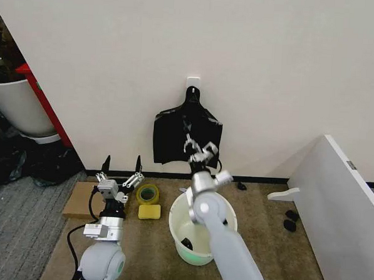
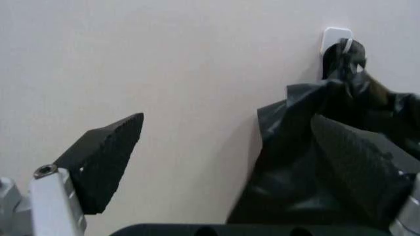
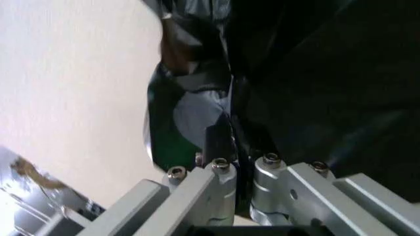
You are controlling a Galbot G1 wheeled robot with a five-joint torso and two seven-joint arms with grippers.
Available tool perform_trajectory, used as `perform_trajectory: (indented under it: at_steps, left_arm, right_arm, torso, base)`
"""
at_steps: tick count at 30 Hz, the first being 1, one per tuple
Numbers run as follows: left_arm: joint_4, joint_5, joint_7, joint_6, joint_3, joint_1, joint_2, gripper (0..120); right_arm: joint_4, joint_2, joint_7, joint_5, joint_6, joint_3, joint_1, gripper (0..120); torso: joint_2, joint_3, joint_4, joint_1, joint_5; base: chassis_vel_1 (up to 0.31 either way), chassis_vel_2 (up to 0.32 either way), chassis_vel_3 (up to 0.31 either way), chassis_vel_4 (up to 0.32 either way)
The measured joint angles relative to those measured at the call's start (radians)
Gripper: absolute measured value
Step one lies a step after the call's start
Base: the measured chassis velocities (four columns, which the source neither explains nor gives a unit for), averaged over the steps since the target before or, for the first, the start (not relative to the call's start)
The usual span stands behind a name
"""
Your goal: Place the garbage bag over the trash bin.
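Note:
The garbage bag hangs as glossy black plastic from a white wall hook, low on the wall. My right gripper is raised against its front, and in the right wrist view that gripper is shut on a fold of the garbage bag. The trash bin, cream-white with a pale green base, stands on the floor below, partly hidden by my right arm. Left of the bin, my left gripper points up, open and holding nothing. In its own view the left gripper faces bare wall, with the garbage bag to the right.
A tape roll and a yellow sponge lie on the floor left of the bin, beside a flat cardboard piece. A white board leans at the right. A white tub with a red frame stands far left.

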Motion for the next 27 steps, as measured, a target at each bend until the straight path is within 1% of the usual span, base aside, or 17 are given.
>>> perform_trajectory:
  at_steps: [6,7,11,14,17,22,23,27]
  left_arm:
    - [-0.006,0.000,-0.001,-0.007,0.000,0.006,0.003,100]
    - [-0.006,0.000,-0.001,-0.007,0.000,0.006,0.003,100]
    - [-0.006,-0.002,-0.003,-0.012,0.000,0.009,0.004,100]
    - [-0.001,-0.002,-0.004,-0.012,0.004,0.001,0.002,100]
    - [0.002,-0.002,-0.004,-0.012,0.006,-0.006,-0.001,100]
    - [0.004,-0.004,-0.004,-0.008,0.006,-0.014,-0.002,100]
    - [0.004,-0.004,-0.004,-0.008,0.006,-0.014,-0.002,100]
    - [0.006,-0.010,-0.004,-0.008,0.003,-0.016,0.006,100]
  right_arm:
    - [0.039,-0.077,-0.029,-0.140,0.028,-0.002,-0.124,0]
    - [0.039,-0.077,-0.029,-0.140,0.028,-0.002,-0.124,0]
    - [0.048,-0.146,-0.066,-0.252,0.054,-0.002,-0.205,0]
    - [0.045,-0.184,-0.087,-0.313,0.077,-0.002,-0.239,0]
    - [0.037,-0.202,-0.104,-0.347,0.094,0.001,-0.254,0]
    - [0.000,-0.232,-0.190,-0.423,0.151,0.010,-0.272,0]
    - [0.000,-0.232,-0.190,-0.423,0.151,0.010,-0.272,0]
    - [-0.060,-0.241,-0.306,-0.506,0.228,0.034,-0.277,0]
  torso:
    - [0.000,0.000,0.0000,0.000,0.0000]
    - [0.000,0.000,0.0000,0.000,0.0000]
    - [0.000,0.000,0.0000,0.000,0.0000]
    - [0.000,0.000,0.0000,0.000,0.0000]
    - [0.000,0.000,0.0000,0.000,0.0001]
    - [0.000,0.000,0.0001,0.000,0.0000]
    - [0.000,0.000,0.0001,0.000,0.0000]
    - [0.000,0.000,0.0001,0.000,0.0000]
  base:
    - [0.000,0.000,0.000,0.000]
    - [0.000,0.000,0.000,0.000]
    - [0.000,0.000,0.000,0.000]
    - [0.000,0.000,0.000,0.000]
    - [0.000,0.000,0.000,0.000]
    - [0.000,0.000,0.000,0.000]
    - [0.000,0.000,0.000,0.000]
    - [0.000,0.000,0.000,0.000]
